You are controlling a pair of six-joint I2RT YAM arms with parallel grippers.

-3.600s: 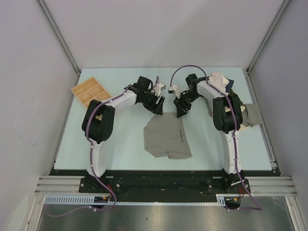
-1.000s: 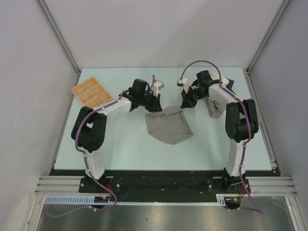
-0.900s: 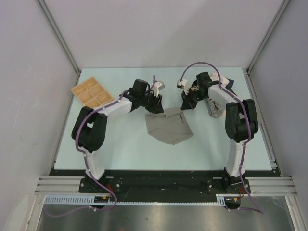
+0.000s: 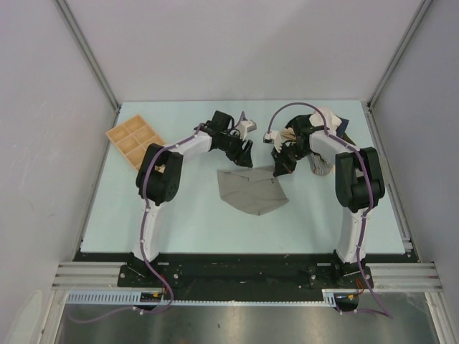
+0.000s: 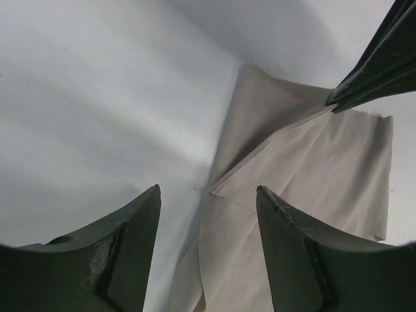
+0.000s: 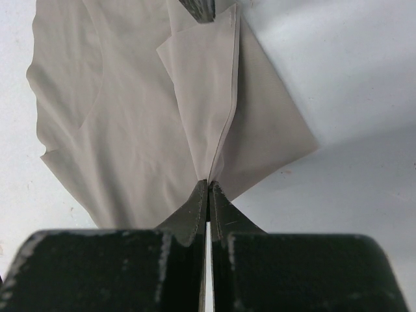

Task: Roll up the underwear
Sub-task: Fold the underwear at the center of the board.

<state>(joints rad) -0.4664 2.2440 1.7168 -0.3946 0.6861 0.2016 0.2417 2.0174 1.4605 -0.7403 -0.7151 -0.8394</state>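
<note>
Top external, left fingers (image 5: pixel 114 257) opened, released underwear (image 4: pixel 251 192)

Underwear (image 5: pixel 312 169) cut off by bottom edge in left wrist view, by top edge in right wrist view. Striped item (image 4: pixel 320 166) behind right arm (image 4: pixel 356 179) mostly hidden, can't identify.

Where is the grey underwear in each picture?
Top view: underwear in the middle of the table.
Left wrist view: right half, past the open left tool.
Right wrist view: upper left and centre.
Shared landmark: the right tool, pinching its folded edge, shows in all three.
</note>
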